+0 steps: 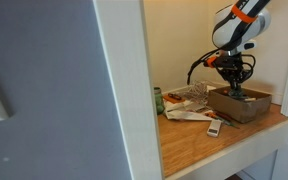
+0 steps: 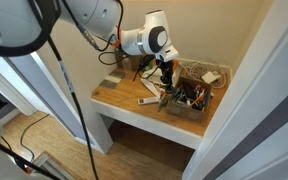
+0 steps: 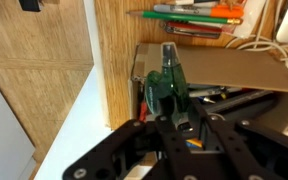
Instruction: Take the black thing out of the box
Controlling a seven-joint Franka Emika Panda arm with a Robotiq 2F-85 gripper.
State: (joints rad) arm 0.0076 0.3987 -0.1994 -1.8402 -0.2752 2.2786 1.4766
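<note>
the gripper (image 1: 235, 78) hangs low over the box (image 1: 252, 106) on the bench (image 1: 199, 148). in the wrist view a dark, greenish-black lump, likely the black thing (image 3: 165, 88), sits between the jaws by the box's wall, and they have closed on it. it looks small, light and rigid, perhaps slick, so pinching across its rounded middle seems best.

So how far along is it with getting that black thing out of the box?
Done: the small dark lump is gripped and held above the low brown cardboard box. In hand: the gripper holds it, jaws either side. Left: moving it clear of the box.
</note>
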